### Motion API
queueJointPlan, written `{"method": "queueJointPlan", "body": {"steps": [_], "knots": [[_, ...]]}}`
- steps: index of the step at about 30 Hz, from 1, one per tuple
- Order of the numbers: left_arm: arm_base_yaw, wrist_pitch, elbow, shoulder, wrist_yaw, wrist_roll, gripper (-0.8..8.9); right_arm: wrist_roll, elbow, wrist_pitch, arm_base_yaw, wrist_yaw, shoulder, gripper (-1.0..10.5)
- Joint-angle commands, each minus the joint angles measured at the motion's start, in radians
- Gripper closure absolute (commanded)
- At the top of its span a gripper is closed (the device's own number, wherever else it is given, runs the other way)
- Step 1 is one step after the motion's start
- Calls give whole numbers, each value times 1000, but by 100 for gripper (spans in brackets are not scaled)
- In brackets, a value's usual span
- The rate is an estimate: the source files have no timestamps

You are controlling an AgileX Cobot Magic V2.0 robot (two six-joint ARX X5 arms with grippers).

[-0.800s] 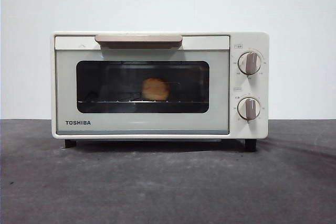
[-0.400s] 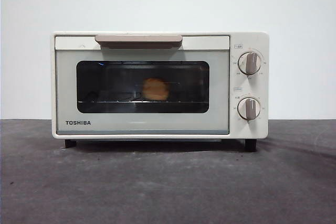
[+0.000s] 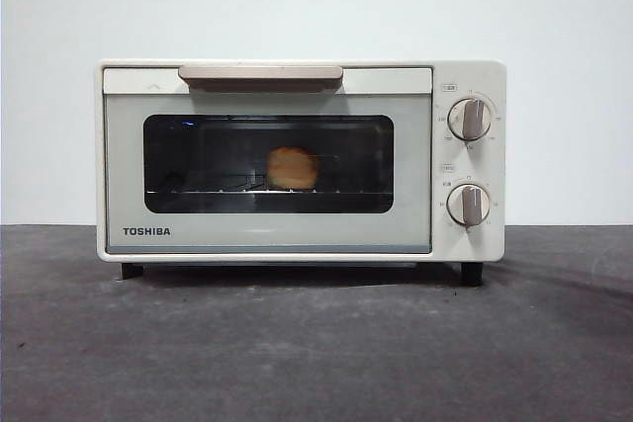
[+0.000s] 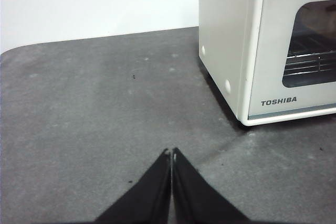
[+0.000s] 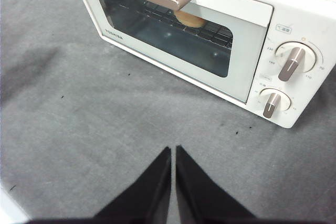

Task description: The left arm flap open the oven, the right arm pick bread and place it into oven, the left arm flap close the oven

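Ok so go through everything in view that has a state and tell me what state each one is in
oven: door shut, handle up at the top.
bread: inside the oven, resting on the wire rack.
upper knob: pointer about upright.
lower knob: pointer about upright.
left gripper: shut, empty, above the table beside the oven.
right gripper: shut, empty, in front of the oven.

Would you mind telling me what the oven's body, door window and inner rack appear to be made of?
The oven body looks like cream-painted metal or plastic, smooth and matte. Its window seems dark tinted glass, with faint reflections. The rack looks like thin bare metal wire.
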Motion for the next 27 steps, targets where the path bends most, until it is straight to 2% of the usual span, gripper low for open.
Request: {"method": "queueJointPlan", "body": {"steps": [1, 27], "knots": [[2, -3, -20, -2, 0, 1, 798, 10, 12, 10, 8, 1, 6, 937], [2, -3, -20, -2, 0, 1, 798, -3, 12, 10, 8, 2, 1, 937]]}}
